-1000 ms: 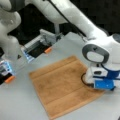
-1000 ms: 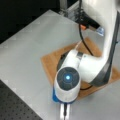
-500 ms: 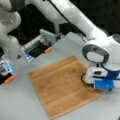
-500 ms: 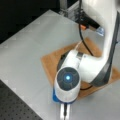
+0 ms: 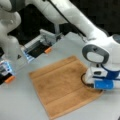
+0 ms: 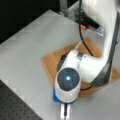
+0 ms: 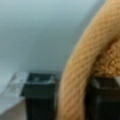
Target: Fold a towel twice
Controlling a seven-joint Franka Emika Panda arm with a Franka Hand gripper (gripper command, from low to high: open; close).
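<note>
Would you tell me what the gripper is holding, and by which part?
The gripper has the towel by its edge, near the corner at a front view's right.

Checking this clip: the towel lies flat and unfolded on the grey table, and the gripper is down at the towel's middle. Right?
Not quite. The gripper is down at the towel's corner, at a front view's right edge, not at its middle. The wrist view shows the towel's edge curling up between the jaws. The rest holds: the towel lies flat and unfolded on the grey table.
</note>
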